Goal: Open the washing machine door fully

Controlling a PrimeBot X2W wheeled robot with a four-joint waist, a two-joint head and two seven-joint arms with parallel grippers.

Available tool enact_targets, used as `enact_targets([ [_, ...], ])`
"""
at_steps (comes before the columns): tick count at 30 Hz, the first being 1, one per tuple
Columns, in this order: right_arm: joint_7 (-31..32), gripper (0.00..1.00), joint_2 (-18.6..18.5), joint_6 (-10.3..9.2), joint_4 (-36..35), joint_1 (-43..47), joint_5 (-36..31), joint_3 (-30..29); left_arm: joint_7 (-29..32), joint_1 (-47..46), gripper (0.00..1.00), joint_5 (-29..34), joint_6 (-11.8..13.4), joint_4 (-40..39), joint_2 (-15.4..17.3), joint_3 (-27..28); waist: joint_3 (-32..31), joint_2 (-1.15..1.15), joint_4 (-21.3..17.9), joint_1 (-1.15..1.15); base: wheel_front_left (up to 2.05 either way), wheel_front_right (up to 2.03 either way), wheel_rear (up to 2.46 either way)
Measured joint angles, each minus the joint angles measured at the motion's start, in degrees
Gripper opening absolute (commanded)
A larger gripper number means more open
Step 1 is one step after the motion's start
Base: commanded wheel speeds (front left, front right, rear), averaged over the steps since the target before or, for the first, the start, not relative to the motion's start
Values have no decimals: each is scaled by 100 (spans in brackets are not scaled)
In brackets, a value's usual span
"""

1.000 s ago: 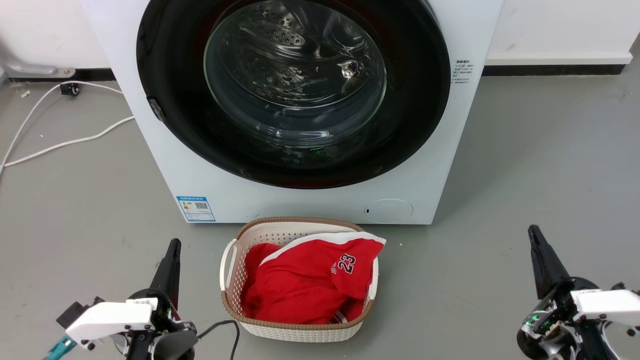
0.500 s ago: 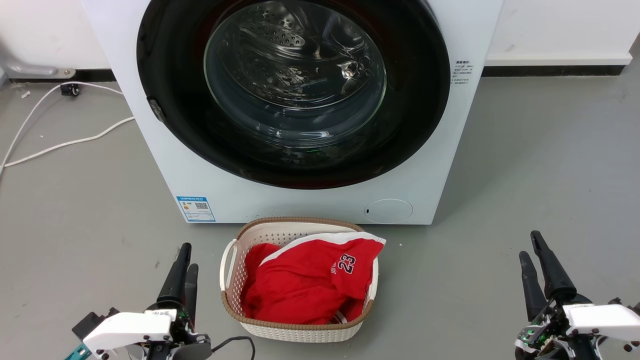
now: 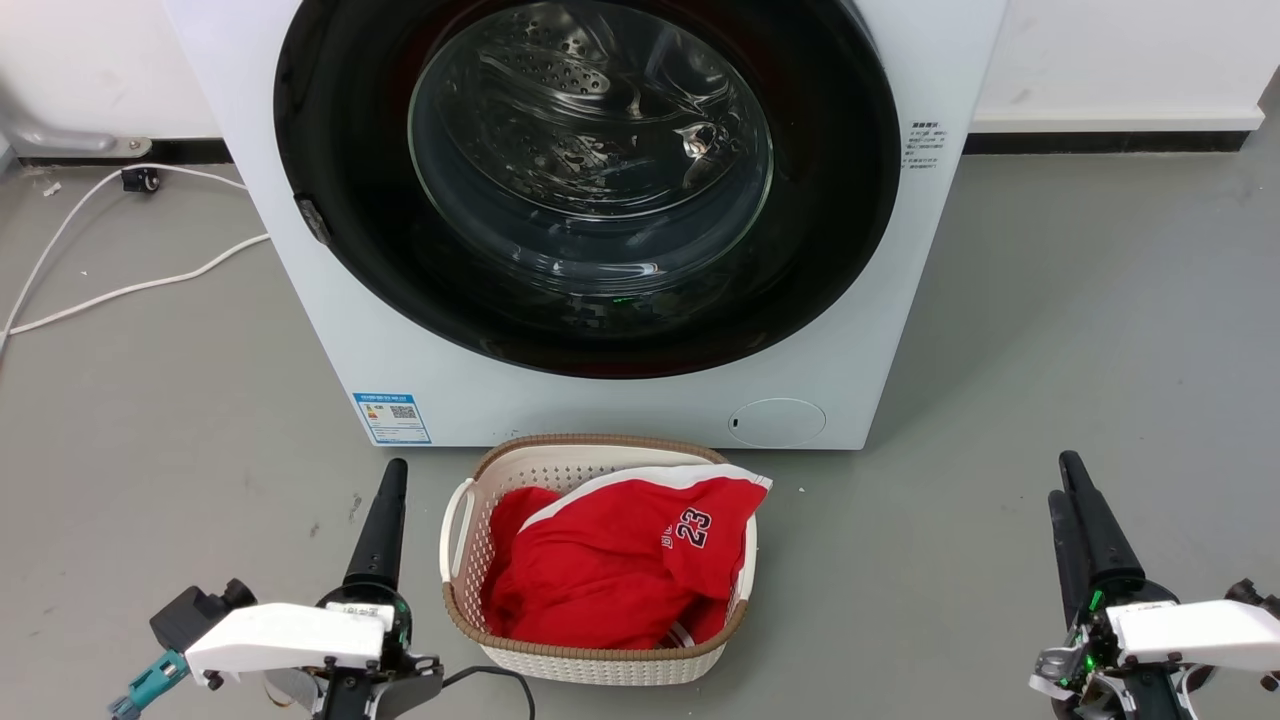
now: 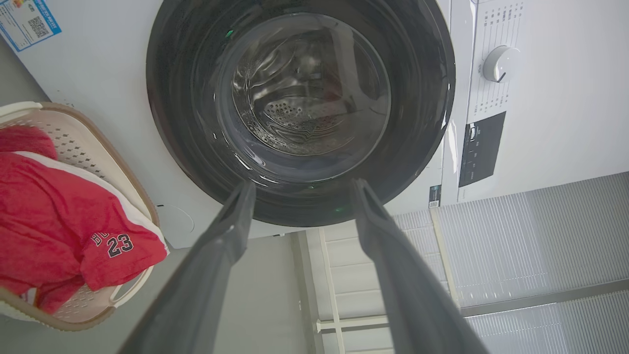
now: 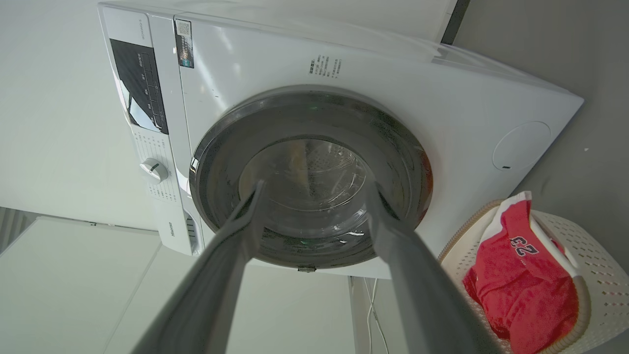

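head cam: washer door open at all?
No, the washing machine door lies flush against the front of the washing machine, with no gap visible along its rim.

Illumination bright and diffuse, with a soft shadow on the floor (image 3: 1000, 300) right of the washing machine (image 3: 330, 330), pale glare streaks on the washing machine door (image 3: 840, 200) glass, straight lines bowed at wrist-view edges, and left gripper (image 4: 300, 191) and right gripper (image 5: 314, 191) fingers blurred.

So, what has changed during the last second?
The left gripper moved sideways toward the basket and a little forward. The right gripper turned slightly but hardly shifted. Nothing was taken or let go, and both grippers are open. The door is shut as before. Basket and shirt have not moved.
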Motion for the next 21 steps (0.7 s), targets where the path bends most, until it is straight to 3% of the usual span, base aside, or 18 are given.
enact_targets([
  [4, -96, 100, -44, 0, -54, 0, -336, 58, -82, 0, 100, 422, 0, -92, 3, -73, -3, 0, 7, 0, 0, 0, 0],
  [21, -348, 100, -238, 2, -153, -12, -3063, 248, -436, 0, 100, 2811, 0, -167, 110, -342, -26, 0, 46, 0, 0, 0, 0],
])
